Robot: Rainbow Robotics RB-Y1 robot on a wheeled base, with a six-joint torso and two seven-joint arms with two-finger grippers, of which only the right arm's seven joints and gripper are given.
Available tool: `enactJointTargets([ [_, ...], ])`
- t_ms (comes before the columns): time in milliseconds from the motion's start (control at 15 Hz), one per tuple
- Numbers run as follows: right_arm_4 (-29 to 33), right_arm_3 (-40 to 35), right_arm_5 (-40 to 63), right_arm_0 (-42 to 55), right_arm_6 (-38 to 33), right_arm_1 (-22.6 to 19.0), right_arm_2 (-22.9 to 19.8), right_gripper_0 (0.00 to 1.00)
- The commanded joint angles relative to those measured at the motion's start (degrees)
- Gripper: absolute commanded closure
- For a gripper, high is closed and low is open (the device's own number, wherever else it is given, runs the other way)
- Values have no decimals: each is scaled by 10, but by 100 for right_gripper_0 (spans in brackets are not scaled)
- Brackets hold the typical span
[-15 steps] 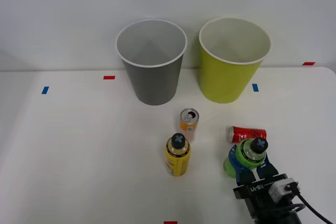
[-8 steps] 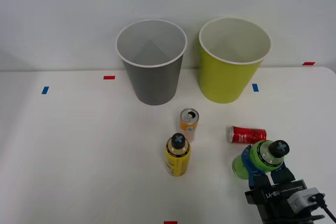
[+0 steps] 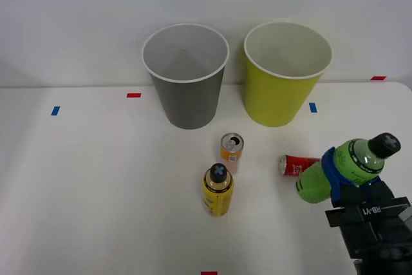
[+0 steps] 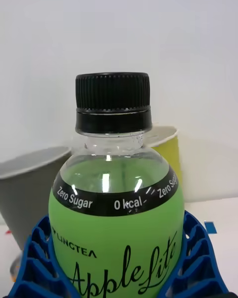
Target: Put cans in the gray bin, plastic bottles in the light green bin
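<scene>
You see the right tool [image 3: 341, 175] clamped on the bright green plastic bottle with black cap [image 3: 344, 167]; its blue ribbed fingers [image 4: 34, 258] press both sides of the body. In the front view the bottle is lifted off the white counter [image 3: 96, 185] and tilted, with its long axis running from 8 o'clock up to 2 o'clock and the cap toward 2 o'clock. In the wrist view the cap points straight up between the fingers.

Compared with half a second ago, the bottle has gone higher and moved toward the right edge, and it now covers the right end of the red metal can [image 3: 295, 165], which lies on its side.

The yellow plastic bottle with black cap [image 3: 217, 190] stands upright at the centre, and the orange-yellow can with silver top [image 3: 232, 148] stands just beyond it at 1 o'clock. The dark gray round bin with white rim [image 3: 187, 75] and the lime yellow-green round bin [image 3: 284, 72] stand side by side at 12 o'clock, both open at the top. The counter between the lifted bottle and the yellow-green bin is bare except for the red can.
</scene>
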Motion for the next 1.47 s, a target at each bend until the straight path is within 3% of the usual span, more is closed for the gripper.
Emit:
enactJointTargets([
  [67,-54,-51,49,-32,-8,2,-14,100],
  [733,-139,-86,69,-108,-14,22,-39,100],
  [1067,-161,-85,148,-202,-11,81,-62,100],
  [1467,-174,-85,279,-286,-15,143,-123,100],
])
